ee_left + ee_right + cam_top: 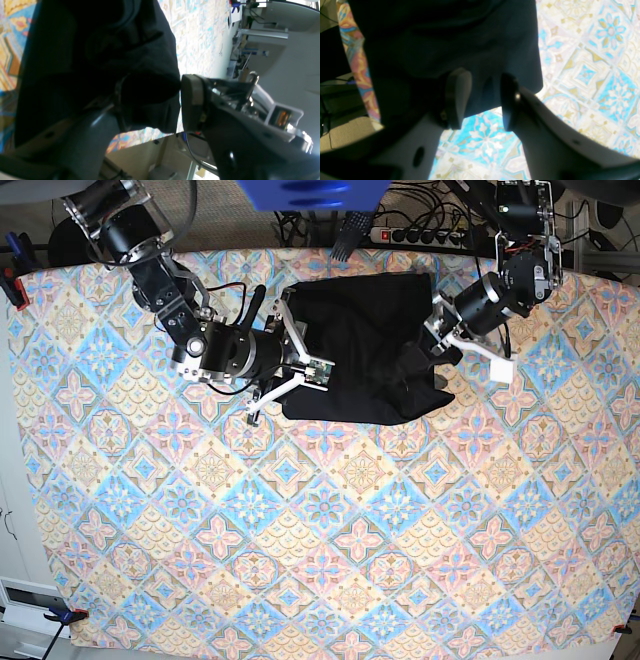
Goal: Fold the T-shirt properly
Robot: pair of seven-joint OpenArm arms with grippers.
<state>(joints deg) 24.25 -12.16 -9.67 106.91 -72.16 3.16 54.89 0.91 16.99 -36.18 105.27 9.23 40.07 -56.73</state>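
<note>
Left hand [150, 100]: I see its pads apart, one dark pad to the right of the cloth and the other in front of it; the cloth lies below the open gap and is not pinched. In the base view this hand [437, 340] sits at the shirt's bunched edge.
Right hand [480, 100]: pads apart, the black cloth lying below the empty gap, not squeezed. In the base view it [292, 345] is at the opposite edge of the shirt.
Shirt [365, 345]: lies on the table [300, 530] near its far edge, between my two arms, roughly rectangular, smoother on the right hand's side and rumpled in a heap under the left hand.
Step in hand: I judge I am taking hold of both side edges to spread or fold the shirt.
How I do it well: I want each hand to bite one clean layer at the hem, close both together, then lift evenly so the rumpled side pulls flat instead of dragging.
Risk: the left hand may catch several layers of the heap.
Containers: I see none on the table.
</note>
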